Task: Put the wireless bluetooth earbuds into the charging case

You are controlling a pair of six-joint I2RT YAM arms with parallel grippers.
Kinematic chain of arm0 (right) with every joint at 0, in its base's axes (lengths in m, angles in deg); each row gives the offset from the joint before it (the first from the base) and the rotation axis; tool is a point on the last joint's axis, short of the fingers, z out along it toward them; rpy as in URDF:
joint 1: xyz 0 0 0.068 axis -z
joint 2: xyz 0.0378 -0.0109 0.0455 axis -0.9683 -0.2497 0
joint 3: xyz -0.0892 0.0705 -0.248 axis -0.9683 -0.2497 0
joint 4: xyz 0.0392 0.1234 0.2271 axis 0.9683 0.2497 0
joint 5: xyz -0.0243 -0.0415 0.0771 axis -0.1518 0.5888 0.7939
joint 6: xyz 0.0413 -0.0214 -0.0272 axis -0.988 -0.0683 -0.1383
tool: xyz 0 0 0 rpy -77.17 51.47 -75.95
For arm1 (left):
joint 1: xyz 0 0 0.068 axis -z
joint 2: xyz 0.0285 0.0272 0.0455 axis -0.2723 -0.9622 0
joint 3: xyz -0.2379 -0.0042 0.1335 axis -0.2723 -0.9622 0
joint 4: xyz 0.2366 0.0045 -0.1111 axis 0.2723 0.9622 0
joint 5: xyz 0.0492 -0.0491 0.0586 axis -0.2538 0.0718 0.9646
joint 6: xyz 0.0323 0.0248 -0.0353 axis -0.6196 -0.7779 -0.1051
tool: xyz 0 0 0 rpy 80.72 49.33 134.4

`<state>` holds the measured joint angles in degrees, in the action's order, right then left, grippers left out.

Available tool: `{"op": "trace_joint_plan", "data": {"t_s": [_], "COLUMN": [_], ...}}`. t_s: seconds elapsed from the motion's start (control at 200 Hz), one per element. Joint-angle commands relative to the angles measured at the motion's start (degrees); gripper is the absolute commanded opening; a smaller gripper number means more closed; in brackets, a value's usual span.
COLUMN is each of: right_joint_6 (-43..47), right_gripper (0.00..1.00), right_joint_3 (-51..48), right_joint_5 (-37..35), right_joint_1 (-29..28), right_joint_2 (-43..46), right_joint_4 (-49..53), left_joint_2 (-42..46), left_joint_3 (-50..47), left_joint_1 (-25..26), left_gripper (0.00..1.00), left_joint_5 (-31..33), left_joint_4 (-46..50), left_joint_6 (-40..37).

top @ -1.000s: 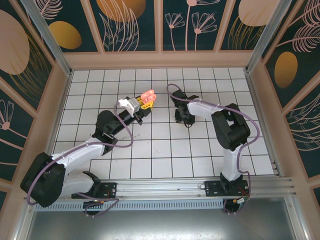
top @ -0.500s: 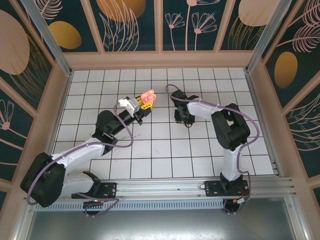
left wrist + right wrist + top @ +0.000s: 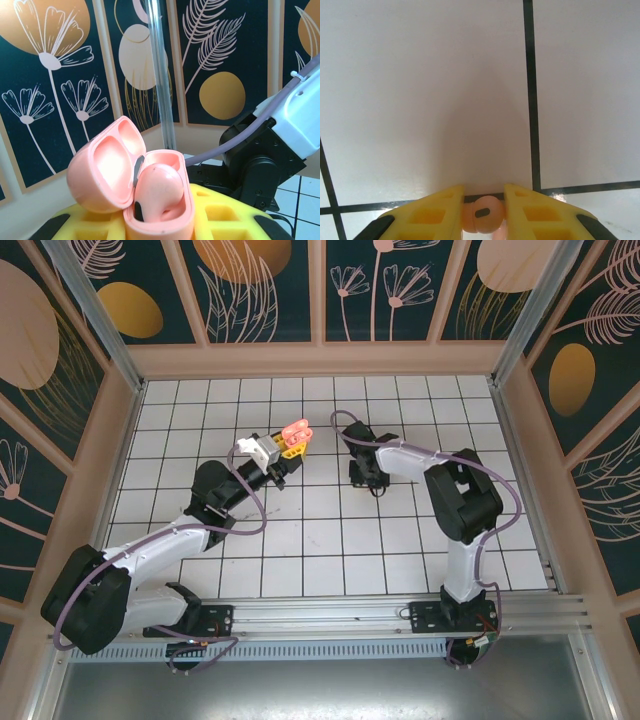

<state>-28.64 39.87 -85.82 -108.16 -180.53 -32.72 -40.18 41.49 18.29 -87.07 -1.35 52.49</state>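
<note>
**On the white tiles: second pink bud pinched, case held open**

From the overhead camera, my left arm reaches forward and inward over the white tiled table (image 3: 330, 540). The left gripper (image 3: 292, 446) is raised and clamped on the small salmon-pink plastic charging case (image 3: 296, 430). My right arm folds at the elbow with its wrist bent steeply down. The right gripper (image 3: 366, 476) points tip-down at a tile, near the case but apart from it.

Left wrist camera: the yellow ribbed fingers (image 3: 225, 217) sit shut against the base of the case on both sides. Its rounded hinged lid (image 3: 102, 167) leans open to the left. One glossy salmon-pink seated earbud (image 3: 159, 192) already rests inside, though I can't tell whether it is fully home. The right arm's black wrist joint (image 3: 257, 165) shows just beyond.

Right wrist camera, looking straight down at the tile: the yellow pads (image 3: 437, 212) stand narrow, with the tiny salmon-pink loose earbud (image 3: 482, 214) pinched between them, dark oval spot up. I can't tell whether it has left the tile.

My call is that I'm on the pick-up of the second pink bud. Next I'd lift it clear and carry it left to the case. Then I'd turn it to suit the free well and lower it gently, keeping the left arm dead steady.
</note>
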Motion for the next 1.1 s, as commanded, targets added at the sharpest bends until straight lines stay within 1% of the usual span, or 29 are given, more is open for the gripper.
{"op": "trace_joint_plan", "data": {"t_s": [0.0, 0.305, 0.49, 0.796, 1.096], "right_joint_6": [-0.3, -0.9, -0.9, 1.8, 5.0], "right_gripper": [0.25, 0.24, 0.24, 0.24, 0.25], "right_joint_3": [-1.9, -4.1, -4.8, 0.1, 5.3], "right_joint_5": [0.3, -0.5, -1.5, -3.3, -2.9], "right_joint_1": [-0.4, -0.5, -1.0, -4.2, -7.8], "right_joint_2": [3.2, 10.8, 19.2, 30.8, 37.2], "right_joint_4": [0.9, -1.6, -4.6, -9.1, -15.3], "left_joint_2": [0.1, -0.3, -0.7, -1.9, -4.1], "left_joint_3": [2.2, 2.8, 3.1, 4.4, 6.6], "left_joint_1": [0.1, 0.1, 0.1, 0.2, 0.1], "left_gripper": [0.0, 0.0, 0.0, 0.0, 0.0], "left_joint_5": [-0.3, -0.3, -0.5, -1.6, -4.9], "left_joint_4": [-0.2, 0.5, 0.5, 2.0, 3.0], "left_joint_6": [0.3, 0.0, -0.4, -1.9, -3.4]}}
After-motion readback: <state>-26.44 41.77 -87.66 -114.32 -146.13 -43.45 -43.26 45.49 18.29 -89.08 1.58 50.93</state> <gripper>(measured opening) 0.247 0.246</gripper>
